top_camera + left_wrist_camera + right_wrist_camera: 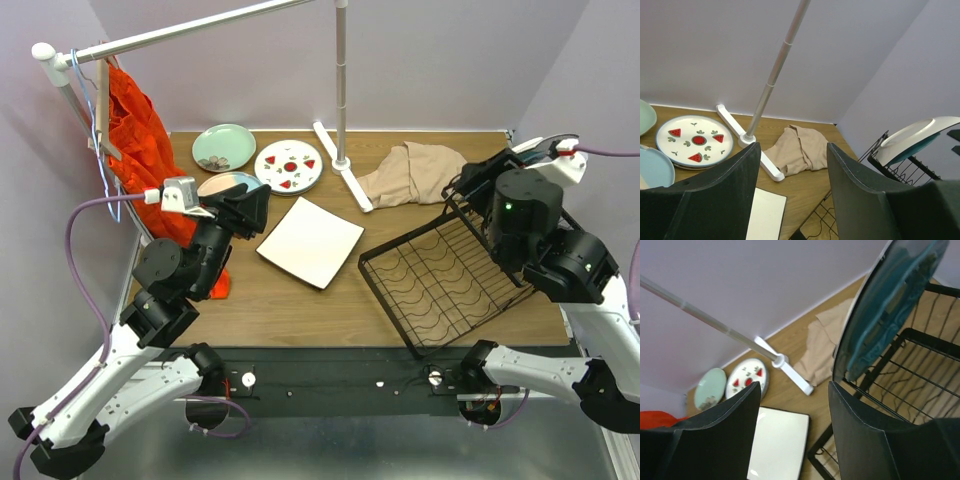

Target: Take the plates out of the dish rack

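The black wire dish rack lies at the right of the table. In its upright section stands a teal plate with a white back. My right gripper hovers open just left of that plate, with nothing between its fingers. On the table lie a square white plate, a red-spotted round plate, a pale green plate and a light blue plate. Above the blue plate's edge my left gripper is open and empty.
A white clothes rail stands with its foot at the back centre; its bar runs to the left. An orange-red garment hangs at the left. A beige cloth lies crumpled behind the rack.
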Tool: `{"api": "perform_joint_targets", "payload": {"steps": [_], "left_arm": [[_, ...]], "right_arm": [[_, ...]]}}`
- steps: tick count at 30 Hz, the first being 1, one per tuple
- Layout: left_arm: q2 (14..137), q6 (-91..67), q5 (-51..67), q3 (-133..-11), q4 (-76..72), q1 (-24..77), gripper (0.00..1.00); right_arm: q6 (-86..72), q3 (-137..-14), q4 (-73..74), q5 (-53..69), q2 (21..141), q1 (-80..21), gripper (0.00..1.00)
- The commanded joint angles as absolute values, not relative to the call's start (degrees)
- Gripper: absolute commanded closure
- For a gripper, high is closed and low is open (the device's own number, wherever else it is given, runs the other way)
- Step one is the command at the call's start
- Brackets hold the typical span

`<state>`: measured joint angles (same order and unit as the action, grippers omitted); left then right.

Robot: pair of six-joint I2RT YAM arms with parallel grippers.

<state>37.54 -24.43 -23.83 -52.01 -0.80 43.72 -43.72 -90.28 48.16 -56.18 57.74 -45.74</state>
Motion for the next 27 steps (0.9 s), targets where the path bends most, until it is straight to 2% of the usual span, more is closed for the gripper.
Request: {"api": "perform_joint_targets", "payload": {"steps": [1, 20, 27], "left_arm": [[36.30, -23.90, -23.11, -52.38, -1.76, 43.68, 0.36], [36.30, -23.73, -24.79, -50.63, -1.93, 43.68, 0.36], [38.23, -22.24, -18.64, -50.36, -5.27, 43.68, 0.36]], "right_arm": [[-49.21, -86.66, 55.45, -62.31, 56.78, -45.79, 0.36], [-53.09, -83.06, 59.15, -66.36, 62.40, -41.49, 0.36], [-51.77, -83.76, 59.15, -64.95, 65.56, -40.34, 0.36]]}}
